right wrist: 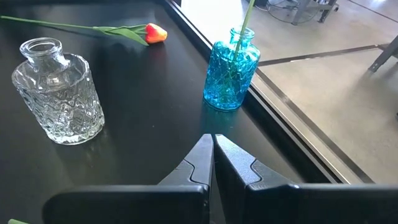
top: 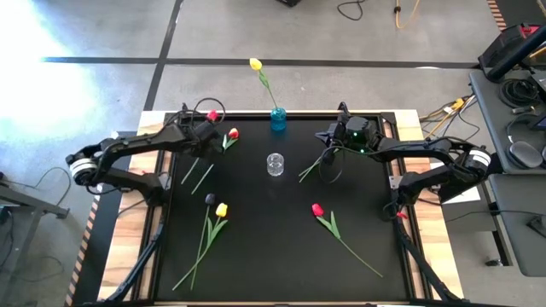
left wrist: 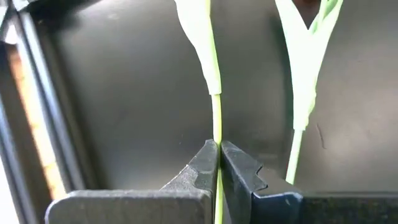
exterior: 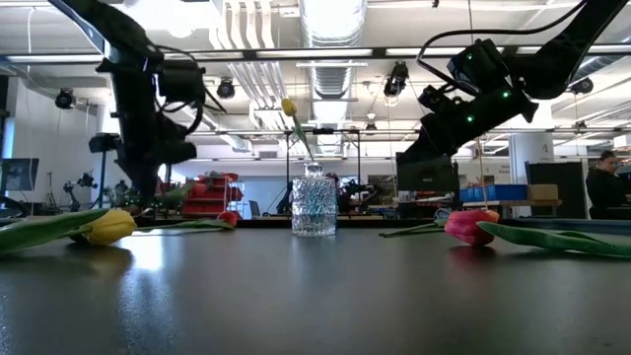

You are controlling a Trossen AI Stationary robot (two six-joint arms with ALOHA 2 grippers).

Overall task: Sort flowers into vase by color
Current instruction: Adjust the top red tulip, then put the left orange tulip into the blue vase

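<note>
Across the black bench [top: 273, 256] I found both arms reaching toward its far edge. The left claw [left wrist: 217, 149] sat at the far left corner, its fingers pinched shut on the thin green stem [left wrist: 216, 118] of one tulip; a second stem [left wrist: 297, 143] lay just beside it, ungripped. The right claw [right wrist: 212, 142] hung above the far right part of the bench, fingers pressed together and holding nothing, facing both vases.

I noted the clear glass vase [top: 275, 164] standing empty near the bench's middle, and the blue glass vase [top: 278, 118] at the far edge, holding one yellow tulip [top: 255, 64].

The remaining flowers lay flat on the bench: a red-orange tulip [top: 233, 134] by the left claw, a yellow tulip [top: 222, 209] and a dark-headed one [top: 210, 199] side by side at near left, and a red tulip [top: 317, 210] at near right. A further green stem [top: 312, 168] lay under the right arm.
</note>
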